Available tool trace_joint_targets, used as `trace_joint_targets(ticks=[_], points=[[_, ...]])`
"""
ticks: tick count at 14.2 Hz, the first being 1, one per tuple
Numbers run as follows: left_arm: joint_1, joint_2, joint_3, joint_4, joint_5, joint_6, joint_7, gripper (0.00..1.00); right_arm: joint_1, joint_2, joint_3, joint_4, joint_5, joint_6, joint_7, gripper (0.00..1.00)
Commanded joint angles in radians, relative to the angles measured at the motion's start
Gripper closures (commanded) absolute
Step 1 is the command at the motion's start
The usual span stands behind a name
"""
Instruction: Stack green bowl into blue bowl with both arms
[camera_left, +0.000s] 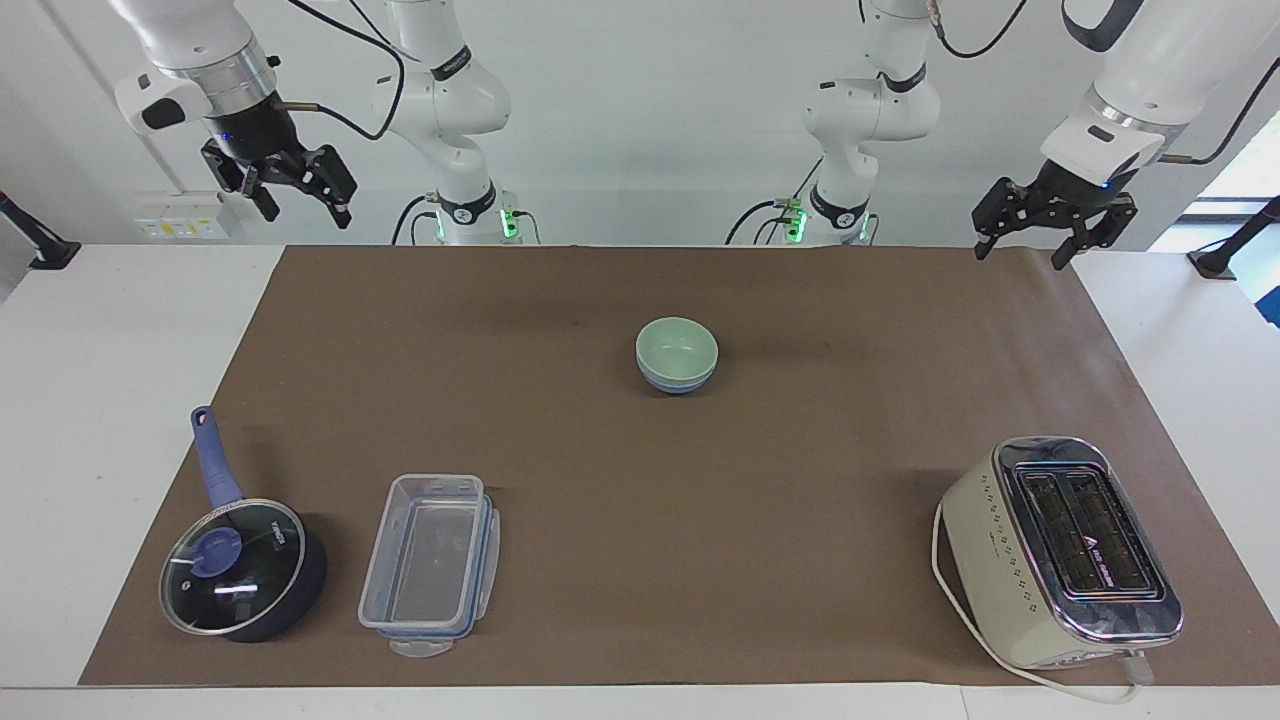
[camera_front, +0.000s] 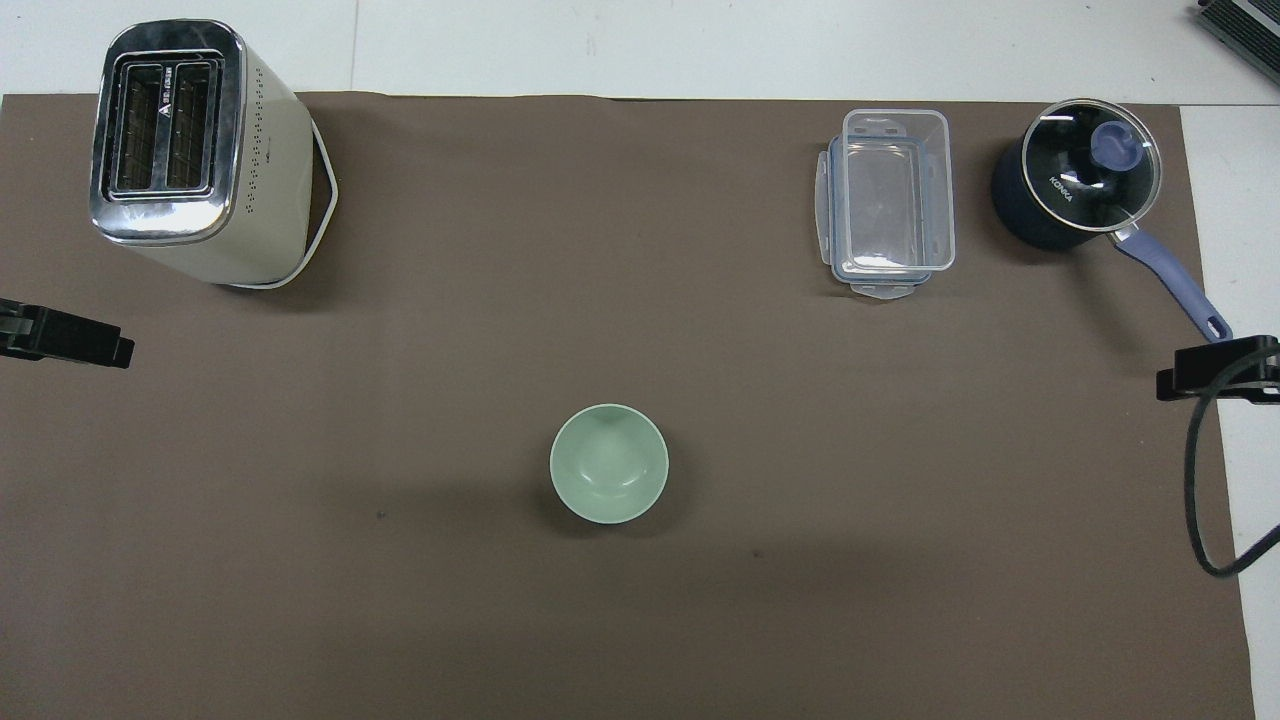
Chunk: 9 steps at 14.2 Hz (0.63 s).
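Fingers of both the left gripper (camera_left: 1030, 243) and right gripper (camera_left: 297, 203) are hanging spread and empty over the counter's robot-side corners. Mid-counter, the green bowl (camera_left: 677, 349) is sitting nested in the blue bowl (camera_left: 678, 382); stacking looks finished, nothing more seems needed.

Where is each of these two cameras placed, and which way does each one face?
Facing view: high across the table, looking at the robots; both arms show, left pincer and right pincer raised and open.
Overhead view: above the robots' end, looking steeply down; only pincer tips show at the edges.
Shared: green bowl in the blue bowl, toaster, saucepan, clear container, half a turn apart.
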Motion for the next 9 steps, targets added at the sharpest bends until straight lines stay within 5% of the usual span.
trace_joint_targets(ticks=[1, 3, 9], points=[[0.013, -0.013, -0.005, -0.004, -0.015, -0.016, -0.005, 0.0, -0.043, 0.012, 0.047, 0.008, -0.036, 0.003, -0.047, 0.0], [0.013, -0.013, -0.005, -0.004, -0.015, -0.016, -0.005, 0.0, -0.051, 0.05, 0.061, 0.078, -0.043, -0.029, -0.09, 0.0], [0.013, -0.011, -0.005, -0.004, -0.015, -0.016, -0.005, 0.0, -0.039, 0.036, 0.063, 0.069, -0.03, -0.043, -0.056, 0.0]])
